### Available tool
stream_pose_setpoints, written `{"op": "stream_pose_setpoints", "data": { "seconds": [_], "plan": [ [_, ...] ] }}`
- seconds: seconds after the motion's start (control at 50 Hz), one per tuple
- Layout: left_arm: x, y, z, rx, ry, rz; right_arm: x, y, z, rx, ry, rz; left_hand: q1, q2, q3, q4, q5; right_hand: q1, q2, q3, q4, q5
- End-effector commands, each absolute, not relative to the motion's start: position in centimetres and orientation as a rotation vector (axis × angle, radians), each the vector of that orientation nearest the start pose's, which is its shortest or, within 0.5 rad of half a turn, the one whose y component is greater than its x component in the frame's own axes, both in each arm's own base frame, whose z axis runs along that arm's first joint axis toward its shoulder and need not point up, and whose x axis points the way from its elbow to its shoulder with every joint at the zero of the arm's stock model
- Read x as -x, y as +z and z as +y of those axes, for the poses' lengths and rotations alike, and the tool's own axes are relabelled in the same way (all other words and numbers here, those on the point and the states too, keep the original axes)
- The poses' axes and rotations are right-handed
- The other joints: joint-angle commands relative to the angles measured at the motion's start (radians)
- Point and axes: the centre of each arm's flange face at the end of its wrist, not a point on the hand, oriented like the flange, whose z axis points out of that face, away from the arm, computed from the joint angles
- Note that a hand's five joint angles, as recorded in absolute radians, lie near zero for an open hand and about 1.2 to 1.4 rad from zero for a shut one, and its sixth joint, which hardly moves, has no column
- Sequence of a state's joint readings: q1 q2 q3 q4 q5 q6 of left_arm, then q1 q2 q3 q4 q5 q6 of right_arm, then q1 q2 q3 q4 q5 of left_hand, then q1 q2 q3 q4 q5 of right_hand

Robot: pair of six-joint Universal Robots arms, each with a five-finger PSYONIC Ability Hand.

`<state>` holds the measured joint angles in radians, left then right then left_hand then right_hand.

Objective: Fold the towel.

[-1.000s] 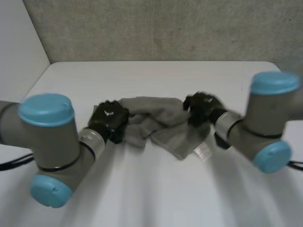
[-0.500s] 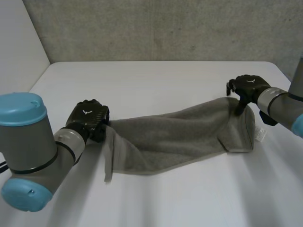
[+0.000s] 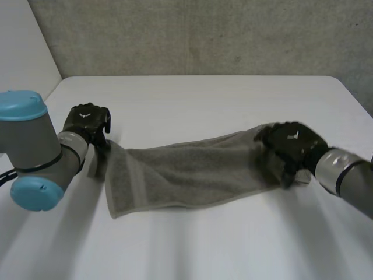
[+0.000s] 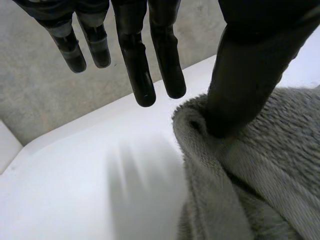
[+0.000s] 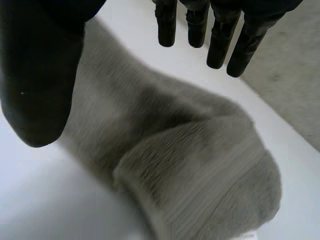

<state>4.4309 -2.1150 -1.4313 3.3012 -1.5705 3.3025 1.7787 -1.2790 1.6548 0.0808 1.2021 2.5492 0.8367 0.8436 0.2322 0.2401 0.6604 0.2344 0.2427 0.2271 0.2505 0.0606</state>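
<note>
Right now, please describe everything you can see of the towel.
The towel is grey, fluffy terry with a flat band near its left end. It lies stretched lengthwise on the white table, bunched at both ends. The left hand rests its thumb on the left end, fingers straight; the open right hand is over its right end.

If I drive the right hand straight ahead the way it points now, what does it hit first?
Most likely the grey terry towel: its bunched end lies just ahead of the right hand's open palm, with white table around it. How close is hard to judge.
</note>
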Motion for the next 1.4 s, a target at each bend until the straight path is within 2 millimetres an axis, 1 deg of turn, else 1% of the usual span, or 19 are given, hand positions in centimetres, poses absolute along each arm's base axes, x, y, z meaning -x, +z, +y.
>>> {"op": "stream_pose_setpoints", "data": {
  "seconds": [0.02, 0.06, 0.1, 0.14, 0.28, 0.36, 0.38, 0.4, 0.48, 0.54, 0.58, 0.6, 0.64, 0.74, 0.92, 1.1, 1.2, 1.28, 1.4],
  "plan": [
    [22.8, 16.5, -34.7, -0.539, -1.946, 2.487, -21.7, 16.6, -26.0, 1.472, -1.649, 2.213, -0.118, -0.125, -0.058, -0.066, -0.116, -0.06, -0.068, -0.053, -0.076, -0.061],
    [22.7, 16.7, -34.5, -0.537, -1.945, 2.486, -21.3, 16.2, -26.3, 1.486, -1.686, 2.208, -0.2, -0.207, -0.058, -0.066, -0.199, -0.06, -0.068, -0.053, -0.076, -0.061],
    [22.6, 17.4, -34.0, -0.538, -1.959, 2.476, -21.0, 15.5, -27.3, 1.488, -1.77, 2.183, -0.449, -0.456, -0.058, -0.066, -0.447, -0.06, -0.068, -0.053, -0.076, -0.061],
    [22.5, 17.7, -34.0, -0.537, -1.964, 2.47, -21.1, 15.1, -27.9, 1.487, -1.8, 2.167, -0.552, -0.559, -0.058, -0.066, -0.55, -0.06, -0.068, -0.053, -0.076, -0.061],
    [21.2, 18.3, -33.4, -0.5, -1.922, 2.491, -21.4, 12.8, -29.3, 1.495, -1.817, 2.15, -0.591, -0.598, -0.058, -0.066, -0.589, 0.006, -0.002, -0.053, -0.076, 0.005],
    [21.1, 18.6, -31.9, -0.524, -1.898, 2.528, -21.5, 11.8, -30.1, 1.501, -1.807, 2.158, -0.591, -0.598, -0.058, -0.066, -0.589, 0.196, 0.188, -0.053, -0.076, 0.195],
    [21.1, 18.6, -31.9, -0.525, -1.897, 2.528, -21.7, 11.8, -30.3, 1.498, -1.818, 2.148, -0.591, -0.598, -0.058, -0.066, -0.589, 0.36, 0.351, -0.053, -0.076, 0.359],
    [21.1, 18.7, -31.3, -0.539, -1.898, 2.539, -21.7, 11.8, -30.3, 1.498, -1.818, 2.148, -0.591, -0.598, -0.058, -0.066, -0.589, 0.361, 0.353, -0.053, -0.076, 0.361],
    [21.6, 18.9, -28.6, -0.615, -1.897, 2.579, -22.1, 12.8, -31.1, 1.479, -1.897, 2.107, -0.591, -0.598, -0.058, -0.066, -0.589, 0.754, 0.745, -0.053, -0.076, 0.753],
    [22.1, 19.1, -27.5, -0.664, -1.91, 2.591, -22.5, 13.9, -31.8, 1.418, -1.953, 2.086, -0.591, -0.598, -0.058, -0.066, -0.589, 0.921, 0.913, -0.053, -0.076, 0.921],
    [23.7, 19.5, -24.7, -0.803, -1.964, 2.602, -22.7, 14.4, -32.2, 1.365, -1.967, 2.08, -0.591, -0.598, -0.058, -0.066, -0.589, 1.027, 1.018, -0.053, -0.076, 1.026],
    [23.7, 19.5, -24.7, -0.803, -1.964, 2.602, -22.7, 14.4, -32.2, 1.364, -1.967, 2.08, -0.591, -0.598, -0.058, -0.066, -0.589, 1.028, 1.02, -0.053, -0.076, 1.027],
    [25.0, 19.0, -22.5, -0.911, -1.99, 2.607, -23.0, 15.3, -33.0, 1.24, -1.976, 2.084, -0.591, -0.598, -0.058, -0.066, -0.589, 1.161, 1.153, -0.053, -0.076, 1.161],
    [26.2, 17.9, -20.9, -0.992, -2.001, 2.591, -23.0, 15.9, -33.8, 1.082, -1.921, 2.148, -0.588, -0.595, -0.058, -0.066, -0.586, 1.162, 1.154, -0.053, -0.076, 1.161],
    [27.9, 16.3, -19.5, -1.108, -1.94, 2.565, -23.2, 16.4, -35.0, 0.866, -1.778, 2.22, -0.579, -0.586, -0.058, -0.066, -0.577, 1.162, 1.154, -0.053, -0.076, 1.161],
    [30.9, 14.0, -18.7, -1.195, -1.905, 2.553, -23.3, 16.3, -35.6, 0.759, -1.714, 2.236, -0.562, -0.568, -0.058, -0.066, -0.56, 1.162, 1.154, -0.053, -0.076, 1.161],
    [31.9, 12.9, -19.0, -1.189, -1.894, 2.536, -23.3, 16.1, -35.4, 0.76, -1.699, 2.236, -0.535, -0.542, -0.058, -0.066, -0.533, 1.162, 1.154, -0.053, -0.076, 1.161],
    [32.5, 12.6, -20.0, -1.153, -1.927, 2.508, -23.3, 16.1, -35.2, 0.763, -1.693, 2.237, -0.371, -0.378, -0.058, -0.066, -0.369, 1.162, 1.154, -0.053, -0.076, 1.161],
    [33.1, 11.8, -20.7, -1.195, -1.907, 2.475, -23.3, 16.2, -35.0, 0.769, -1.692, 2.234, -0.368, -0.375, -0.058, -0.066, -0.366, 1.162, 1.154, -0.053, -0.076, 1.161]
  ]
}}
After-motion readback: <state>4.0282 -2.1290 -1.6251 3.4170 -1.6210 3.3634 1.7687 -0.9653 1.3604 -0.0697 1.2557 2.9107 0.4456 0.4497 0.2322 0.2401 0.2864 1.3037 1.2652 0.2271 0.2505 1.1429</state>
